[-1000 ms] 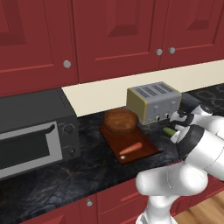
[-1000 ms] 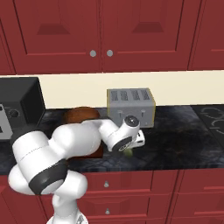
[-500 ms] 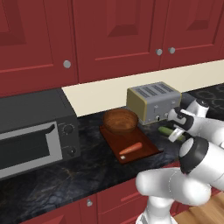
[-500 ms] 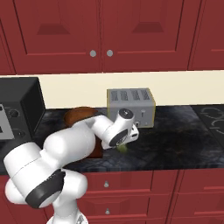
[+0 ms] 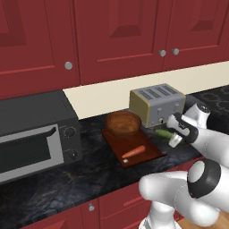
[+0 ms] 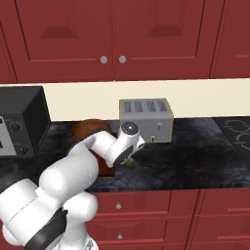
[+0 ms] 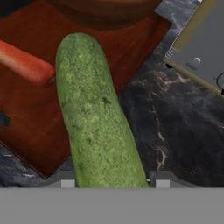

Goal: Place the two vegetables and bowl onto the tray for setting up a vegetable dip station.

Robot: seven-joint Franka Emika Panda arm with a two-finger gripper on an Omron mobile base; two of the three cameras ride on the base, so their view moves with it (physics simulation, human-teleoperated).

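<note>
My gripper [image 7: 114,179] is shut on the green cucumber [image 7: 96,122], which runs out from between the fingertips over the near right edge of the reddish-brown tray [image 7: 26,113]. The orange carrot [image 7: 24,63] lies on the tray, and the wooden bowl [image 7: 105,11] sits at its far end. In the left base view the gripper [image 5: 172,137] holds the cucumber [image 5: 163,133] just right of the tray [image 5: 117,143], where the carrot [image 5: 134,152] and bowl [image 5: 123,123] rest. In the right base view the arm hides most of the tray; the bowl [image 6: 88,128] peeks out behind it.
A silver toaster [image 5: 156,103] stands close behind the gripper, against the wall. A black microwave [image 5: 31,134] occupies the counter's left. Dark stone counter [image 6: 195,156] stretches to the right of the toaster [image 6: 146,119]. Red cabinets hang above.
The hand has carried the cucumber leftward, from in front of the toaster toward the tray's right edge. Bowl and carrot have stayed put.
</note>
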